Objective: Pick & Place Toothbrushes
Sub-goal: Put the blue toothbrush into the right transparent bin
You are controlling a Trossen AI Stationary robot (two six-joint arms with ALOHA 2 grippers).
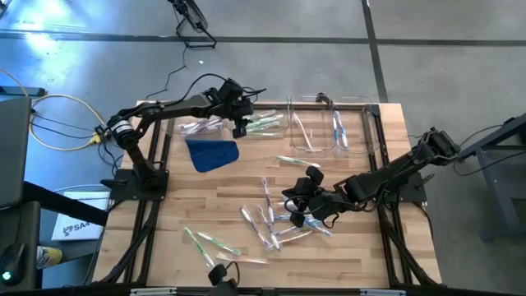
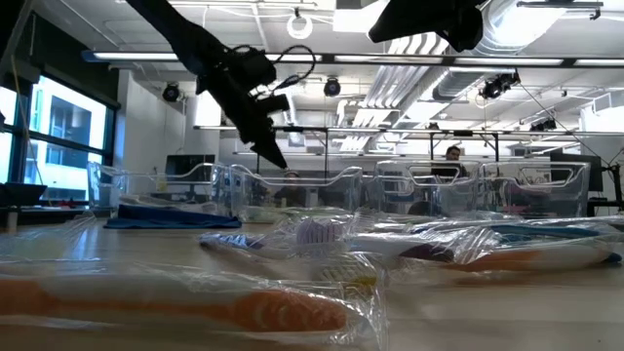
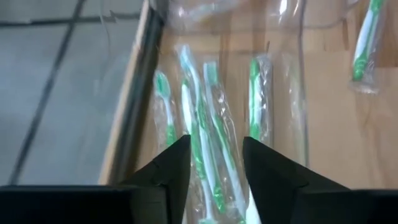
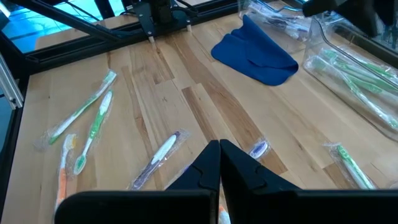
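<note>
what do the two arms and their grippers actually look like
Both arms are dark, jointed and slim. The left arm has a yellow cable on the floor beside it. The left gripper and right gripper each end in two black, wedge-shaped fingers.

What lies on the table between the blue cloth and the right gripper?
In the high view, one wrapped green toothbrush lies on bare wood between the blue cloth and the right gripper.

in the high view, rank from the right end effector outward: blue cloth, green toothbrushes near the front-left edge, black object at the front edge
From the right end effector:
1. Blue cloth, toward the back left.
2. Green toothbrushes, toward the front left.
3. Black object, at the front edge; too close to the toothbrushes to call.
</note>
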